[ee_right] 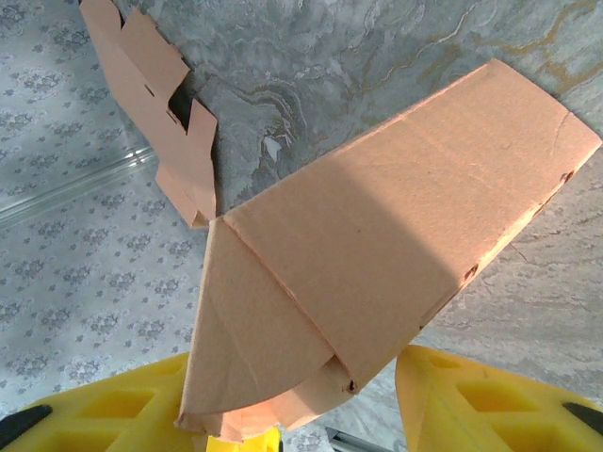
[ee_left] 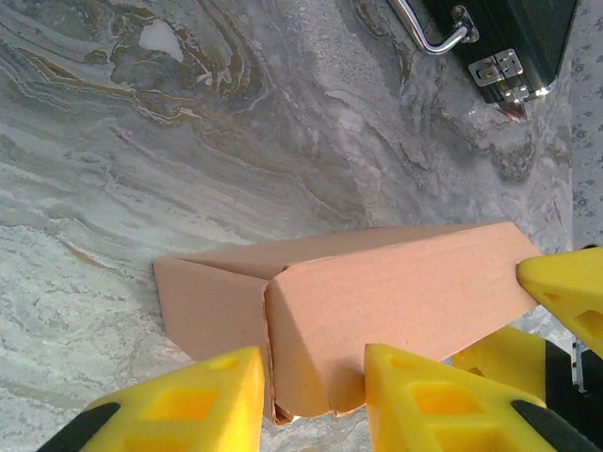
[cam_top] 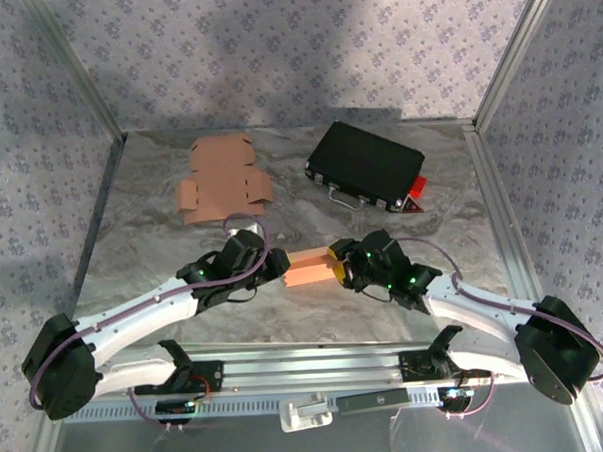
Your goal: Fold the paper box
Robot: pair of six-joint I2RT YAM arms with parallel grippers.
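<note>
Box (cam_top: 305, 271) gripped by left hand (ee_left: 316, 391), right hand (ee_right: 320, 400).

Tan paper box (cam_top: 305, 270) — long, partly folded, end flaps turned in

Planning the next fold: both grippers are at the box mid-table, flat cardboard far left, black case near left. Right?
No: the black case lies far right, per the top external view. The box mid-table and flat cardboard far left are as stated.
</note>
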